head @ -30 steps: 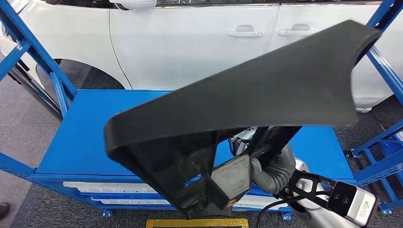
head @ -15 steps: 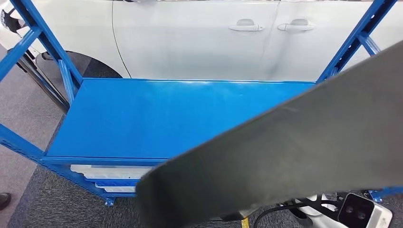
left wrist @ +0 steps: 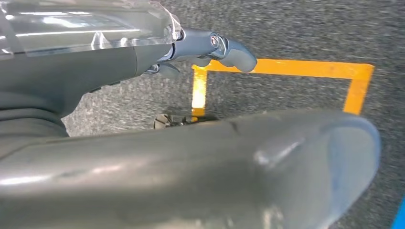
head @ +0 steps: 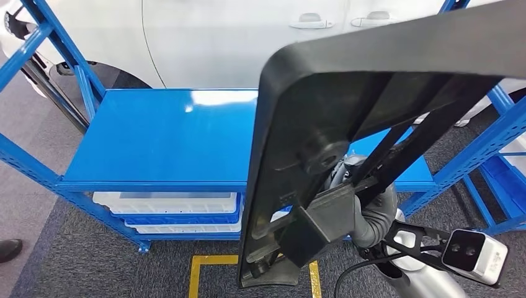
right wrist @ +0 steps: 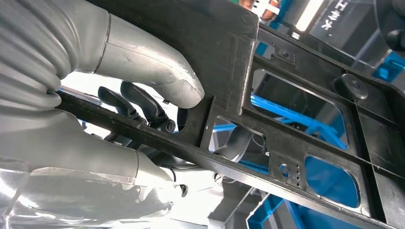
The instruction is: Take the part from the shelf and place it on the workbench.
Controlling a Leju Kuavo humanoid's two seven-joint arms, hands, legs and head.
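The part [head: 347,124] is a long black plastic trim panel, held up in front of my head camera with its ribbed, cut-out underside toward me. My right hand [head: 363,211] grips it near the lower end, in front of the blue shelf [head: 161,143]. In the right wrist view the grey thumb [right wrist: 157,71] presses on the part's [right wrist: 305,157] frame while the darker fingers [right wrist: 138,107] wrap round a rib from behind. My left hand [left wrist: 110,71] hangs over the carpet and holds nothing, with its fingers [left wrist: 231,47] apart from the thick thumb [left wrist: 239,167].
The shelf's top board is bare, and white trays [head: 167,202] lie on the level below. A white car [head: 217,37] stands behind the shelf. Yellow floor tape [head: 211,261] marks the grey carpet. A shoe [head: 9,250] shows at the left edge. More blue racking [head: 496,155] stands at the right.
The part has swung in my right hand: its smooth face covered the lower right before, now its ribbed underside faces me, standing steeper. The camera view has also shifted slightly.
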